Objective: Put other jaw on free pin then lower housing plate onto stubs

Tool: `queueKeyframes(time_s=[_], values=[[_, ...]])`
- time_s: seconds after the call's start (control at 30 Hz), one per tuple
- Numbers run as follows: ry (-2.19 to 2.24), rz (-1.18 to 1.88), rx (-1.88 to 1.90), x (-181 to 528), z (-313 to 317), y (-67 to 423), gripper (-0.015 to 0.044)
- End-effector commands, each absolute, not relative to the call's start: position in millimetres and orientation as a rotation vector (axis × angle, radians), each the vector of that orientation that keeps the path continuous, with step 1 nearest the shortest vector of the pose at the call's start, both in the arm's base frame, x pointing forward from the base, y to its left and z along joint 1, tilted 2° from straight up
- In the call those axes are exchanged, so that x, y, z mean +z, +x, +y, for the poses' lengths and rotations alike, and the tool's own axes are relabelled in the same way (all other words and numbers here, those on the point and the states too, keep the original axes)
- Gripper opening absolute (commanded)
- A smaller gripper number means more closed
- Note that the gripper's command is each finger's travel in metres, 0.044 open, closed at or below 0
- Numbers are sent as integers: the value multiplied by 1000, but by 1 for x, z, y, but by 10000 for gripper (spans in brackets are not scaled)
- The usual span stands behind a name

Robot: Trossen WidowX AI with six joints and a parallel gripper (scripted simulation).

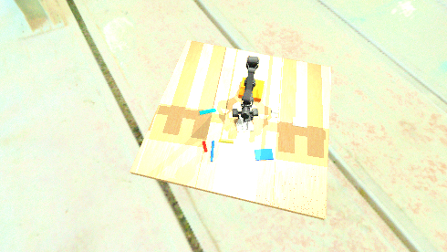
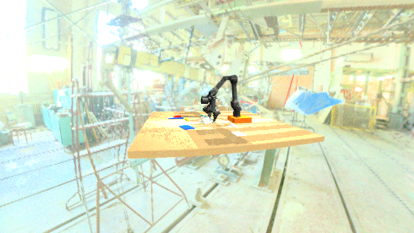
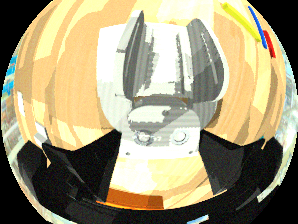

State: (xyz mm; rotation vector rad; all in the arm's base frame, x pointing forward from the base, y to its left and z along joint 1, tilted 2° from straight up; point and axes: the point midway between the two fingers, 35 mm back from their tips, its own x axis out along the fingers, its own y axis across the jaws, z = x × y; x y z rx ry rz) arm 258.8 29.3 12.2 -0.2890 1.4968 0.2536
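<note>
The white base point(image 3: 107, 55) point(image 1: 245, 129) lies on the table. Two grey-white jaws, a left jaw point(image 3: 134, 60) and a right jaw point(image 3: 209, 65), stand side by side on it, pointing away from the arm. The white housing plate point(image 3: 160, 149) lies across their near ends, with two round stub ends, left point(image 3: 143, 138) and right point(image 3: 179, 137), showing at it. My gripper point(image 3: 158, 131) point(image 1: 245, 120) is shut on the housing plate, one black finger at each side edge. The gear teeth are hidden under the plate; whether it sits fully level cannot be told.
A yellow bar point(image 1: 226, 141) point(image 3: 242, 22), a thin blue bar point(image 1: 212, 151) and a red bar point(image 1: 204, 146) point(image 3: 270, 44) lie beyond the base. A cyan bar point(image 1: 207, 111) lies left, a blue square plate point(image 1: 264, 154) point(image 2: 187, 127) front right. An orange block point(image 1: 257, 91) point(image 2: 240, 120) is at the arm's foot.
</note>
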Motion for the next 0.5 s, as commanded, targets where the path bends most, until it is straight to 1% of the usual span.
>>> queueKeyframes(time_s=[0.0, 0.23, 0.33, 0.37, 0.47], values=[[-288, 1496, 255, 12, 30, 259, 351], [-288, 1496, 255, 12, 30, 259, 351], [-289, 1497, 254, 12, 29, 259, 430], [-289, 1497, 254, 12, 29, 259, 440], [-289, 1497, 254, 12, 29, 259, 440]])
